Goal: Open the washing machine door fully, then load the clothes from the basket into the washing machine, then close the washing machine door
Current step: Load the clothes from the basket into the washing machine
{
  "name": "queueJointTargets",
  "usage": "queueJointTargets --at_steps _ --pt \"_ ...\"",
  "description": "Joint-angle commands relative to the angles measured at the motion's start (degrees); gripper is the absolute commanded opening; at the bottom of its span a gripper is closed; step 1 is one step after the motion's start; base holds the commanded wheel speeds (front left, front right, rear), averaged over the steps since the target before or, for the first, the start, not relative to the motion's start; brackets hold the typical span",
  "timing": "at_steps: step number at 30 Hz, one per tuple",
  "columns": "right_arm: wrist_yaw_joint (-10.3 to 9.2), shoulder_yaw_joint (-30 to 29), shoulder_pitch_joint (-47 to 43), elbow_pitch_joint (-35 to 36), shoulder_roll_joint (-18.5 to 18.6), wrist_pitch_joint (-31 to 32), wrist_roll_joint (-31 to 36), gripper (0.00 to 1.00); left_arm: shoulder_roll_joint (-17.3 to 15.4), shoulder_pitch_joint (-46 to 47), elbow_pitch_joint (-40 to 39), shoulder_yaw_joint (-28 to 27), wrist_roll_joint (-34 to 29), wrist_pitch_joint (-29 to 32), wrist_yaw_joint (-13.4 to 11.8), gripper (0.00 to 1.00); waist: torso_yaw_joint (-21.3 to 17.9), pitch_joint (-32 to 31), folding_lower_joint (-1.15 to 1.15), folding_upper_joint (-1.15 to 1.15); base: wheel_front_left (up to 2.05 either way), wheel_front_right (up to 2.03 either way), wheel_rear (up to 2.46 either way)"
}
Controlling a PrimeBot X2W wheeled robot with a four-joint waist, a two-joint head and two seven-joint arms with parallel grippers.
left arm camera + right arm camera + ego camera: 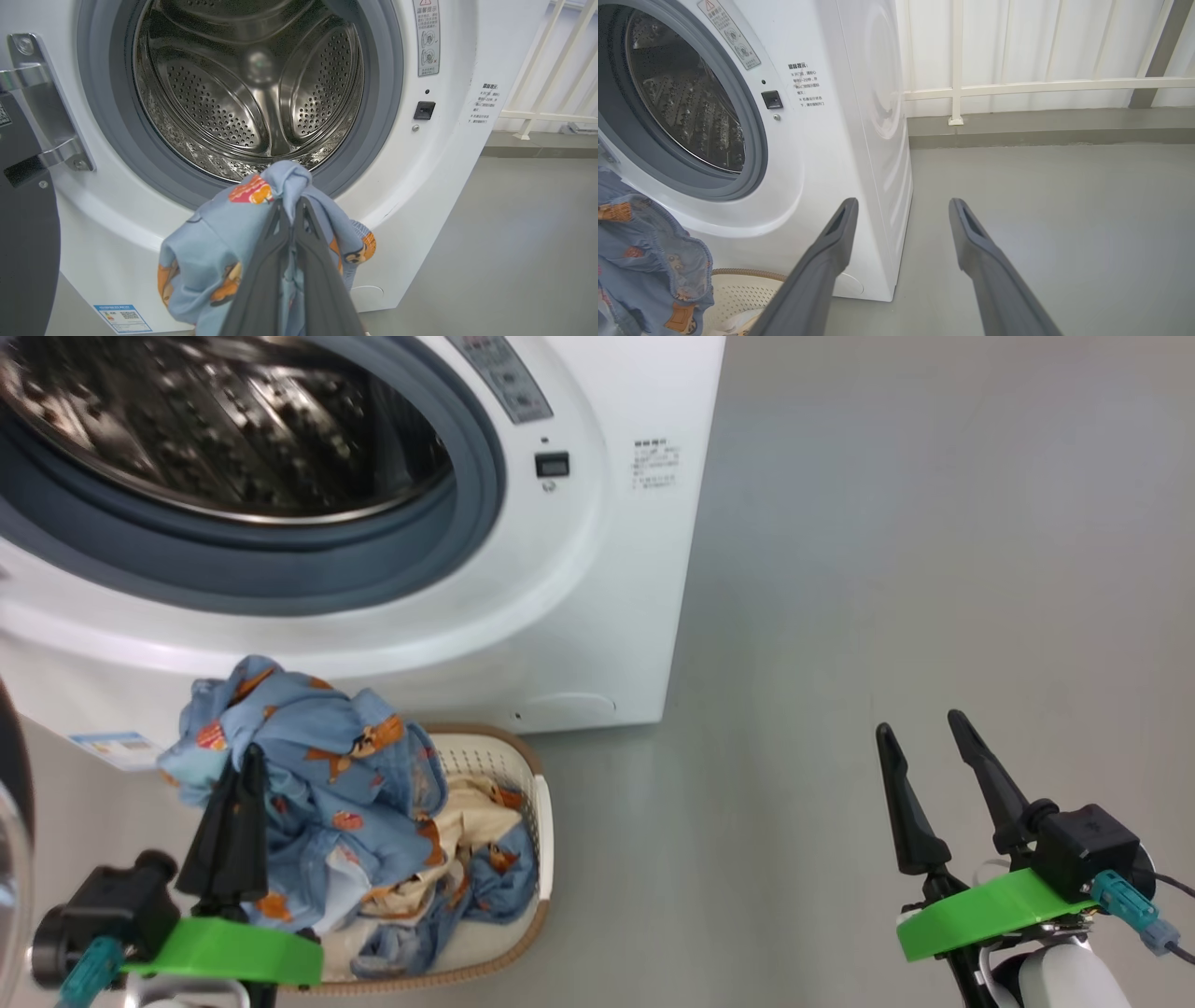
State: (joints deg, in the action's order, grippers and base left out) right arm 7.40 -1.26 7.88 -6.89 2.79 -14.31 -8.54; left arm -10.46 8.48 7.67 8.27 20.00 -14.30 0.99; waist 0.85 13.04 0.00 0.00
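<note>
The white washing machine [597,616] stands with its grey-ringed mouth [261,93] uncovered and the steel drum bare inside. Its door [23,242] hangs swung out at the left edge, dark rim showing. My left gripper [247,761] is shut on a light blue printed garment [317,756], lifted above the cream basket [537,821] below the mouth; in the left wrist view the garment [210,247] bunches around my fingers [280,261]. More clothes [467,859], blue and cream, lie in the basket. My right gripper [920,733] is open over the floor to the right, holding nothing.
Grey floor [934,569] stretches right of the machine. A white railing [1017,86] and pale wall run behind it. The door latch [424,110] sits on the machine's front, right of the mouth. A blue energy label [122,317] is near the base.
</note>
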Motion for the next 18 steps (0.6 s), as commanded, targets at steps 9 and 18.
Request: queueJointTargets --at_steps 9,18 --pt "0.09 0.89 -2.73 1.32 0.09 -0.69 0.66 1.00 2.34 -5.41 -8.69 -8.20 -6.05 -0.70 1.12 0.00 0.29 -6.57 0.00 0.00 0.00 0.00 0.00" --pt "0.09 0.12 -5.27 1.99 0.09 -0.69 1.18 1.00 4.74 -11.28 -11.41 -12.08 -8.96 -0.70 2.47 0.00 -0.80 -10.54 0.00 0.00 0.00 0.00 0.00"
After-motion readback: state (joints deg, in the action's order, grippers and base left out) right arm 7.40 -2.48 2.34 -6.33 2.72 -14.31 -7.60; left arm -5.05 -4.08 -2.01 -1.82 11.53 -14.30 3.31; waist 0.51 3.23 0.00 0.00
